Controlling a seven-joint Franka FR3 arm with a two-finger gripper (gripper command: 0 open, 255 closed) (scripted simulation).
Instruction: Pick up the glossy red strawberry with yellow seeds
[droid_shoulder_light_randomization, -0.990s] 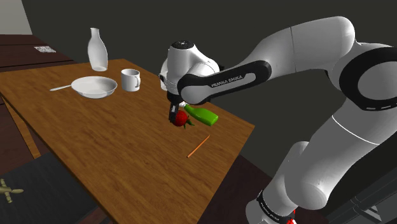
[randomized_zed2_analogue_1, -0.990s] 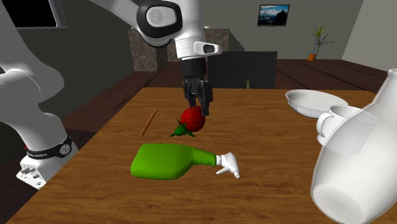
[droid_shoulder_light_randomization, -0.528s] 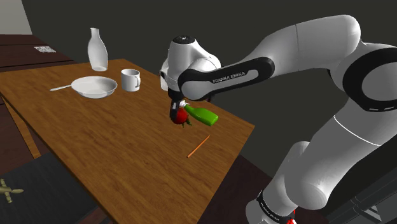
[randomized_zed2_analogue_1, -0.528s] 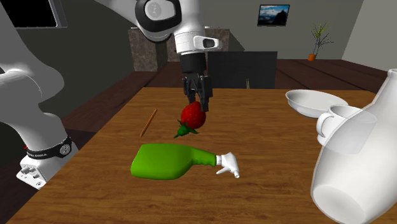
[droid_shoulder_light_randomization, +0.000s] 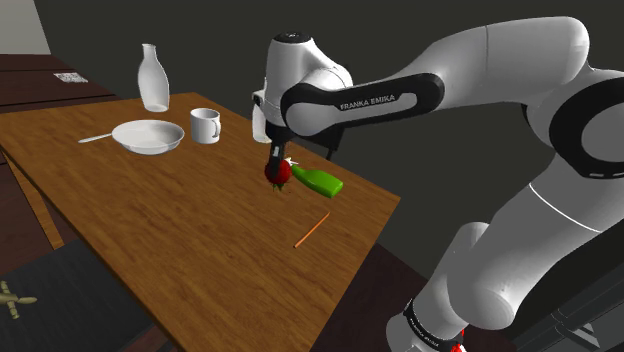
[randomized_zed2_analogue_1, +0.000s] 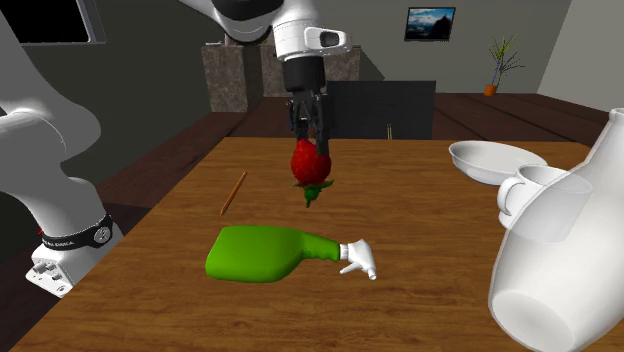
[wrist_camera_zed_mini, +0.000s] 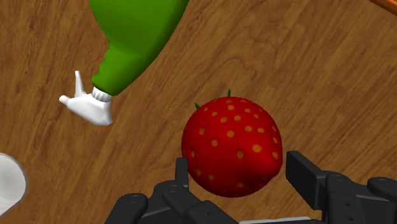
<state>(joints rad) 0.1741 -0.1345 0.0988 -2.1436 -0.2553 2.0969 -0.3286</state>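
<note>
One red strawberry (randomized_zed2_analogue_1: 309, 163) with yellow seeds hangs in the black gripper (randomized_zed2_analogue_1: 312, 145), pinched at its broad sides between the two fingers (wrist_camera_zed_mini: 182, 173). The fingers stand only as far apart as the fruit is wide and press on it from both sides. Seen from the second exterior view, the strawberry's green leaves point downward and it appears to hang clear of the wooden table (randomized_zed2_analogue_1: 420, 200), though the gap beneath it is hard to judge.

From the wrist camera, the strawberry (wrist_camera_zed_mini: 232, 146) sits between the fingertips of the gripper (wrist_camera_zed_mini: 242, 175) with bare wood (wrist_camera_zed_mini: 318, 76) behind it. A green spray bottle (wrist_camera_zed_mini: 130, 32) lies on its side beyond the fruit, with its white nozzle (wrist_camera_zed_mini: 89, 107) at the narrow end.

In the shoulder view, the gripper (droid_shoulder_light_randomization: 277, 165) points down over the table (droid_shoulder_light_randomization: 180, 240) near its far edge. The strawberry (droid_shoulder_light_randomization: 279, 174) shows right against one end of the green bottle (droid_shoulder_light_randomization: 318, 182). A thin orange stick (droid_shoulder_light_randomization: 311, 230) lies on the wood near the bottle, apart from it.

Farther along the table stand a white bowl (droid_shoulder_light_randomization: 148, 135) with a spoon (droid_shoulder_light_randomization: 97, 138) beside it, a white mug (droid_shoulder_light_randomization: 204, 125) and a tall white jug (droid_shoulder_light_randomization: 152, 78), all well apart from the gripper.
</note>
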